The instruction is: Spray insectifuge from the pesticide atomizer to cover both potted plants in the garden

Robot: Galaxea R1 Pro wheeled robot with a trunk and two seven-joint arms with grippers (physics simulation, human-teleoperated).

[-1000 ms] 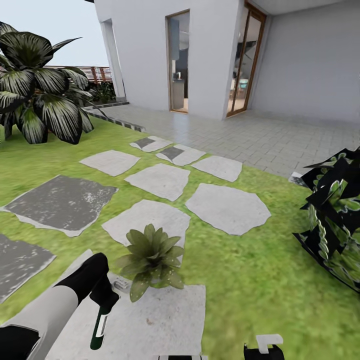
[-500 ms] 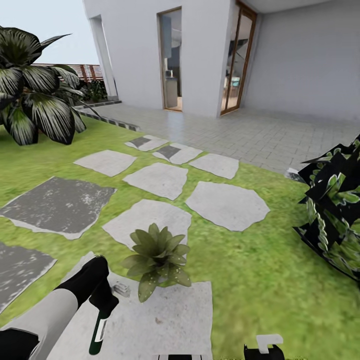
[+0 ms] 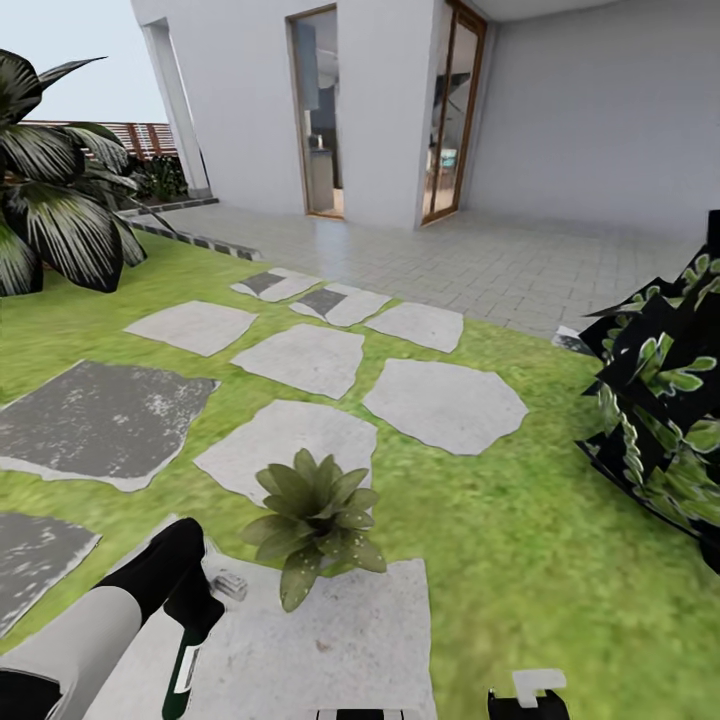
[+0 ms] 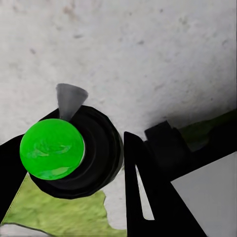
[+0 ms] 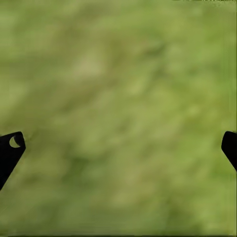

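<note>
A green lawn spreads in front of me, crossed by pale and dark grey stepping stones that lead toward a tiled terrace and a white house with wood-framed glass doors. A brown slatted fence runs behind a big dark broad-leaved shrub at the far left of the lawn. Another clump of dark, glossy foliage sits at the lawn's right edge.

One potted plant, a low rosette of pointed green leaves, stands at the far edge of the nearest stone slab, where slab meets grass.

My left arm reaches in over that slab's left side. My left hand is closed around the sprayer, a dark green bottle with a pale label that hangs below the hand toward the slab. In the left wrist view the sprayer's bright green round top sits in a black collar with a small grey nozzle poking out, and a black finger lies just beside the collar, with grey stone beneath and a patch of grass at one corner. The sprayer is near the plant, to its left, not touching it.

My right hand is wide open and holds nothing: its two black fingertips stand far apart over blurred grass. Part of it also shows at the bottom edge of the head view.
</note>
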